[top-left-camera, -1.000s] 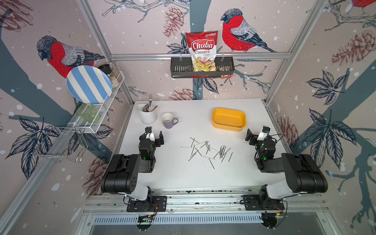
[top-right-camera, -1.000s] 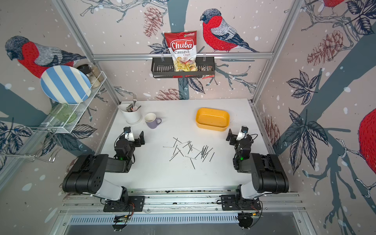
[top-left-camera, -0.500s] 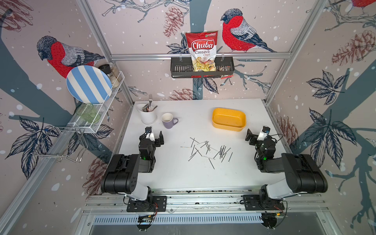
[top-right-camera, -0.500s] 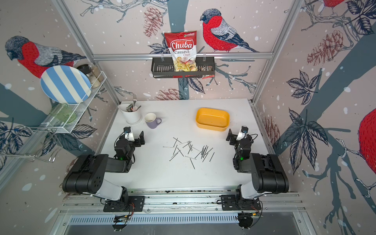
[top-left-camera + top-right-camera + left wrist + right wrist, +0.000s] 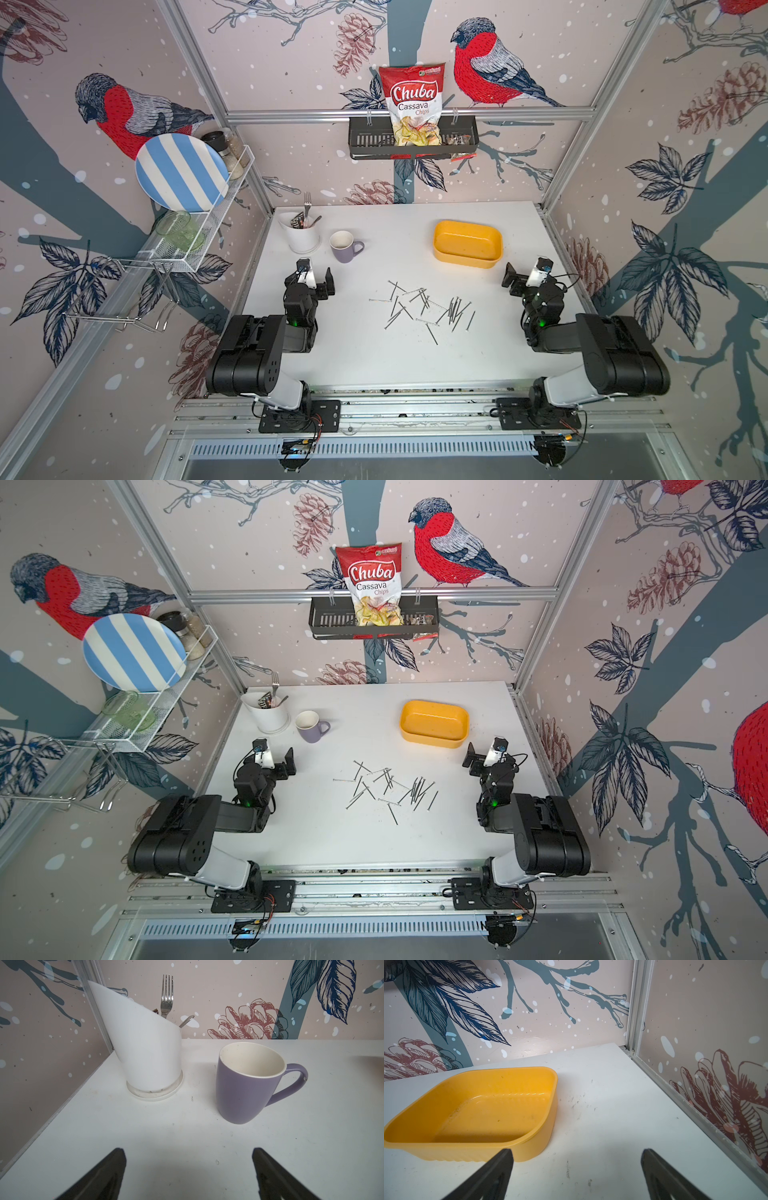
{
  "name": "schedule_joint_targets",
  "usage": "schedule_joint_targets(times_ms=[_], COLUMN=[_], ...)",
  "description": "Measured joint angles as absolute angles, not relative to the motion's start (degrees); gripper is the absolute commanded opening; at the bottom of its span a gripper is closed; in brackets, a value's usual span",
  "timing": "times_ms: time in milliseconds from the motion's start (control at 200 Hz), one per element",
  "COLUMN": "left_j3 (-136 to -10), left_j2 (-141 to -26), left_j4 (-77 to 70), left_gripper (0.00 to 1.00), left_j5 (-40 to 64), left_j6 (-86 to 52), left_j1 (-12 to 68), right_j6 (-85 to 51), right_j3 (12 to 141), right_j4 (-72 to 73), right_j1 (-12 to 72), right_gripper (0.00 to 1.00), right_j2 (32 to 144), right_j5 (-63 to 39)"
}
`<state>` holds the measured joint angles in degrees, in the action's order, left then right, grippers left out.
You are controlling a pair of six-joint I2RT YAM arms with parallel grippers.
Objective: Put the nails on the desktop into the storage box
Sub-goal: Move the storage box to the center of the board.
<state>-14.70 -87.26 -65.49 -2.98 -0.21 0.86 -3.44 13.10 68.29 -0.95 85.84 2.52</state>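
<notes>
1. Across the middle of the table [image 5: 374,361], the nails [image 5: 419,309] lie loosely scattered.
2. Beyond them, toward the right, the yellow storage box [image 5: 467,248] stands apart.
3. Left tool [image 5: 315,279] and right tool [image 5: 524,276] flank the nails, jaws wide apart.

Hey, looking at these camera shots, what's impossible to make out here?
- Count of the nails: small and overlapping in both top views; absent from wrist views.
- The dark packet in the utensil holder: holder's wall hides it in left wrist view; too small in top views.
- The small packets in the wall basket: slotted front hides them in both top views.
</notes>
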Motion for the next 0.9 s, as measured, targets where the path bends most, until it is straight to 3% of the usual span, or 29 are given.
schedule_joint_targets(times_ms=[430,715,900], left_j3=[-21.26,-30.98,-33.98], left_j2=[-82.13,-69.56,-60.45], left_j4=[-55.13,-30.46,-16.71], left_gripper=[0.96,0.95,0.96], left_j5=[-4.58,-4.78,-7.77], left_j6=[-1.54,-9.47,-15.09], left_j1=[0.8,0.8,4.56], right_j6=[-7.75,-16.91,-25.28], right_j3=[17.74,26.85,37.98], right_j4=[55.09,33.71,16.99], right_j1=[-2.17,-2.7,-1.58], right_gripper=[1.0,1.0,1.0], right_j2=[77.52,69.47,70.32], right_j5=[5.54,8.4,2.7])
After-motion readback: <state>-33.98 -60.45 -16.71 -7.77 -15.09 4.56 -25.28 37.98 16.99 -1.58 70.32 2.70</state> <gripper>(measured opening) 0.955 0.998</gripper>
